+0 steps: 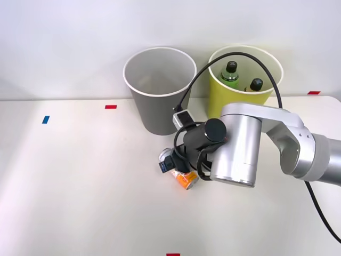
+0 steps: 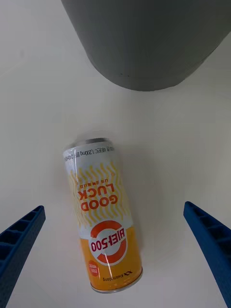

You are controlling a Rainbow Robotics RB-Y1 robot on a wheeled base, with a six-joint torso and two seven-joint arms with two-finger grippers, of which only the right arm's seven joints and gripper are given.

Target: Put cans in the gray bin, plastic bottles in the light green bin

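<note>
Lying on its side on the white table (image 1: 80, 176), the orange and white can (image 2: 102, 216), silver ends facing toward and away from the wrist camera, printed label upward with a red round mark near the orange end. Spread wide, the blue ribbed fingers (image 2: 19, 240) of the right gripper (image 2: 115, 255), one on each side of the can, neither touching it, nothing held. Seen from the front: the same can (image 1: 186, 180) peeking out below the gripper (image 1: 169, 162), mostly hidden by the silver right arm (image 1: 240, 149) reaching in from the right. Just behind the can, near it but apart, the gray bin (image 1: 160, 101), upright, white rim, pale inside; its rounded wall (image 2: 144, 43) looming beyond the can in the wrist view. Beside the gray bin, to its right in the front view, the light green bin (image 1: 224, 98), upright too. Standing inside it, two plastic bottles with black caps: a green one (image 1: 230, 74) and a yellowish one (image 1: 254, 86), caps up. Scattered on the table, small red and blue tape marks (image 1: 111, 106).
</note>
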